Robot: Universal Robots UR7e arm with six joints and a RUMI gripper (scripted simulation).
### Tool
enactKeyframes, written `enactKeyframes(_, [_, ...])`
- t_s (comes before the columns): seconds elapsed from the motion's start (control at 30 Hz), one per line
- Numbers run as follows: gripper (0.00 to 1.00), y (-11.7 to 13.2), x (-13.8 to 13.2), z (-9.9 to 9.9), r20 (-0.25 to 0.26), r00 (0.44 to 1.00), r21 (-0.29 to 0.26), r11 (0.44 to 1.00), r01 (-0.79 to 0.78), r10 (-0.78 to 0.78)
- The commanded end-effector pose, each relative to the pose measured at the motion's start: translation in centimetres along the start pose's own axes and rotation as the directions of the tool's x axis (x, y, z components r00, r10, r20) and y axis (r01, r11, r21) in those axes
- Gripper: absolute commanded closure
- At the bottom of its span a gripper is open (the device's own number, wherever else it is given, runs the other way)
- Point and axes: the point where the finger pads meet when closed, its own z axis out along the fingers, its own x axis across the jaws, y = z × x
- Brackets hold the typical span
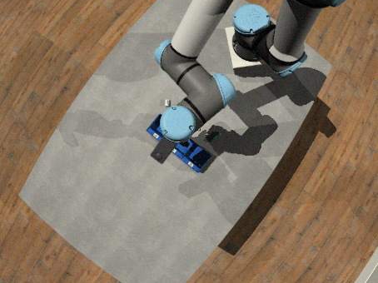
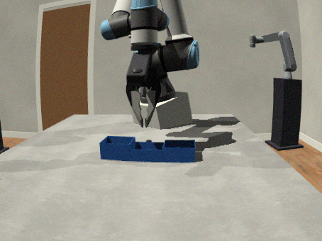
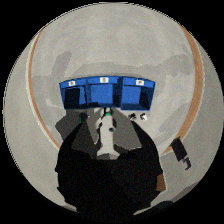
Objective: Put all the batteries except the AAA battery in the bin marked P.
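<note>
The P-marked bin point(image 3: 129, 82) point(image 2: 116, 152) stands upright at the right end of the blue row in the wrist view, at the left in the exterior view; its floor shows no battery, though part is dark. My gripper point(image 2: 143, 125) point(image 3: 106, 111) is shut with nothing visible held, above and behind the middle bin. A green thing point(image 3: 107, 114) shows by the fingertips, seemingly on the table beyond. A dark and green thing point(image 1: 213, 136) point(image 3: 81, 118) lies behind the row. A small white thing point(image 1: 167, 102) point(image 3: 143, 116) lies behind the P bin, a dark one point(image 3: 133, 117) beside it. Their types are unreadable.
The middle bin point(image 2: 146, 156) point(image 3: 101, 95) and the other end bin point(image 2: 179, 155) point(image 3: 74, 97) stand upright, touching in one row with the P bin. The arm's wrist point(image 1: 177, 122) hides part of the row from above. The robot's base stands at the back of the table.
</note>
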Motion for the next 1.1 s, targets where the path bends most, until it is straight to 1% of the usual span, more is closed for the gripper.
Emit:
enactKeyframes(0.0, [0.96,-0.3,-2.0,0.0,-0.002,1.0,0.0,1.0,-0.001,0.001])
enactKeyframes(0.17, [0.96,-0.3,-2.0,0.0,-0.002,1.0,0.0,1.0,-0.001,0.001])
enactKeyframes(0.57, [0.96,-0.3,-2.0,3.2,-0.002,1.0,0.0,1.0,-0.001,0.001])
enactKeyframes(0.63, [0.96,-0.3,-2.0,3.2,-0.002,1.0,0.0,1.0,-0.001,0.001])
enactKeyframes(0.97, [0.96,-0.3,-2.0,5.8,-0.002,1.0,0.0,1.0,-0.001,0.001])
enactKeyframes(1.07, [0.96,-0.3,-2.0,5.9,-0.002,1.0,0.0,1.0,-0.001,0.001])
